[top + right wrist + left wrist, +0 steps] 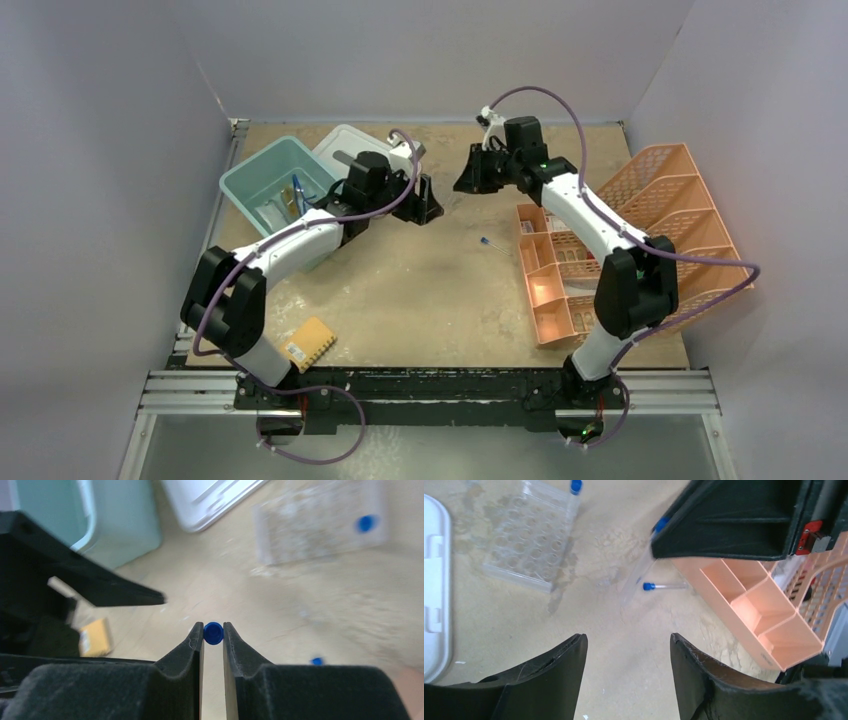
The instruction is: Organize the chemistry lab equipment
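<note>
Beige tabletop [420,300], scuffed; found right gripper [213,630] pinched on blue-capped test tube [213,633], far centre; found left gripper [629,640] gaping, empty, to its left; spotted loose tube [664,585] lying near peach organiser [744,600], right.

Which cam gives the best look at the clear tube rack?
Left wrist: the tube rack is sharp, wells visible, one blue-capped tube standing at one edge. Right wrist: same tube rack, blurred. Top external: I cannot make it out.
</note>
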